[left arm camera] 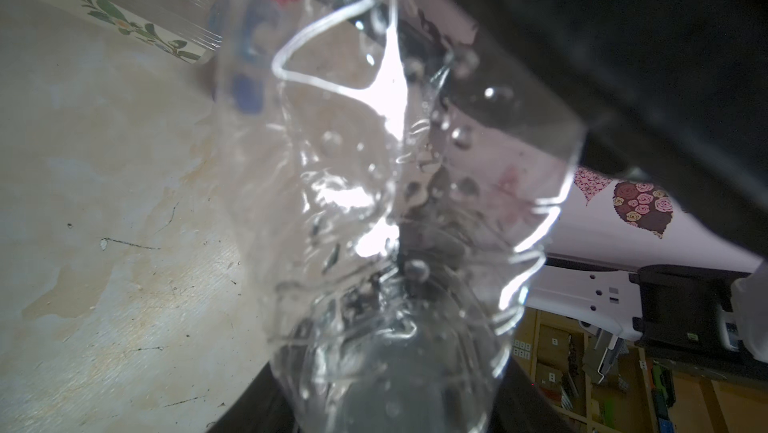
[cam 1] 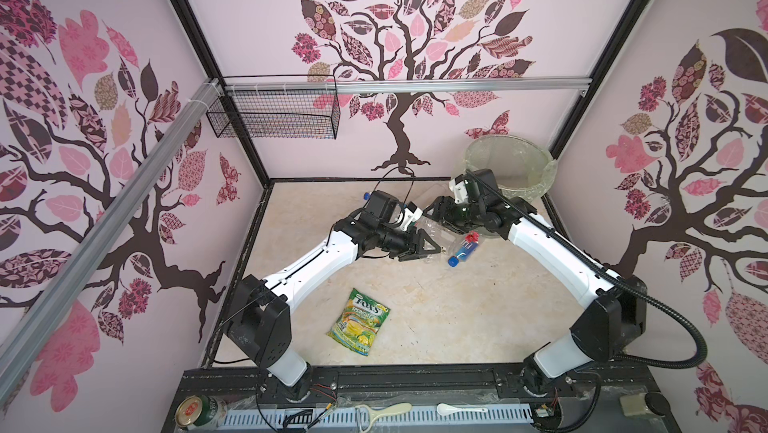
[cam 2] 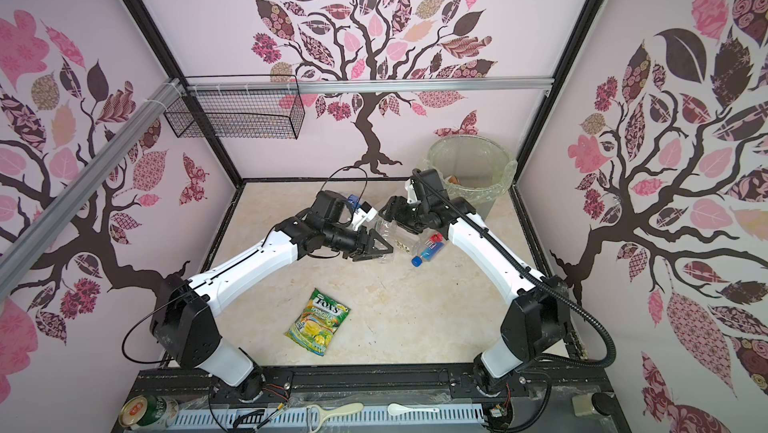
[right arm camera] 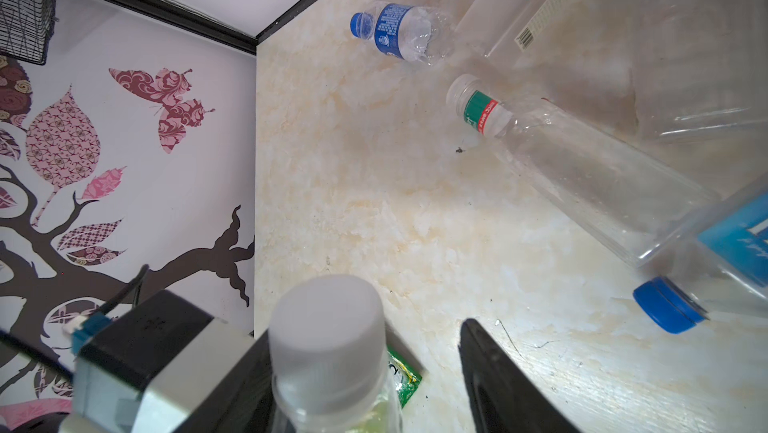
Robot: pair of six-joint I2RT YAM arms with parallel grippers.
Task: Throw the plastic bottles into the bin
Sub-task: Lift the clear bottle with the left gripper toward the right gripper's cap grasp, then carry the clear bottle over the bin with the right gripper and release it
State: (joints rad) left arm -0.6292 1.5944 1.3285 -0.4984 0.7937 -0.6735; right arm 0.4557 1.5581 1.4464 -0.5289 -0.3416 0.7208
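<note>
Clear crumpled bottle (left arm camera: 374, 202), droplets on its wall, fills the frame close to the lens — marbled beige table (left arm camera: 104, 210) behind, leaf-labelled bottle (left arm camera: 137, 21) lying beyond.

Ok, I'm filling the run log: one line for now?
left gripper: shut on crumpled clear plastic bottle | right gripper: white-capped clear bottle between jaws, grip unclear | round translucent bag-lined bin: beyond right gripper
</note>
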